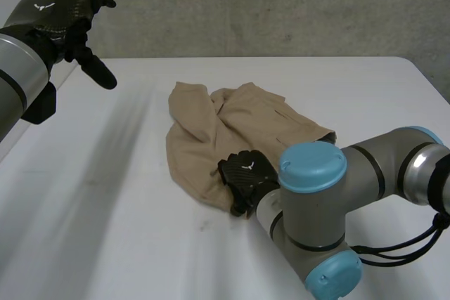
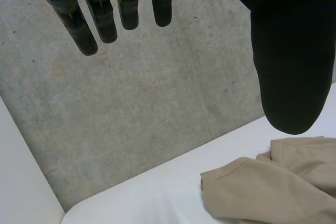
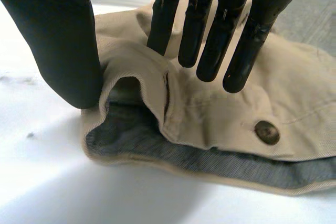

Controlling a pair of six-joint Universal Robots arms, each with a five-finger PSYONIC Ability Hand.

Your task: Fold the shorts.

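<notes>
Tan shorts (image 1: 232, 128) lie crumpled in the middle of the white table (image 1: 105, 201). My right hand (image 1: 246, 177) is on their near edge, at the waistband. In the right wrist view its fingers (image 3: 210, 35) press on top of the shorts (image 3: 236, 114) while the thumb (image 3: 63, 40) pushes in from the side, and a raised fold of waistband is pinched between them, next to a brown button (image 3: 266, 132). My left hand (image 1: 60, 15) hangs high over the table's far left, away from the cloth. Its fingers (image 2: 89, 24) are straight and hold nothing, with an end of the shorts (image 2: 278, 187) below the thumb.
A grey concrete wall (image 1: 281, 5) runs behind the table's far edge. My right arm (image 1: 330, 201) lies low over the near right of the table. Bare tabletop stretches left of the shorts.
</notes>
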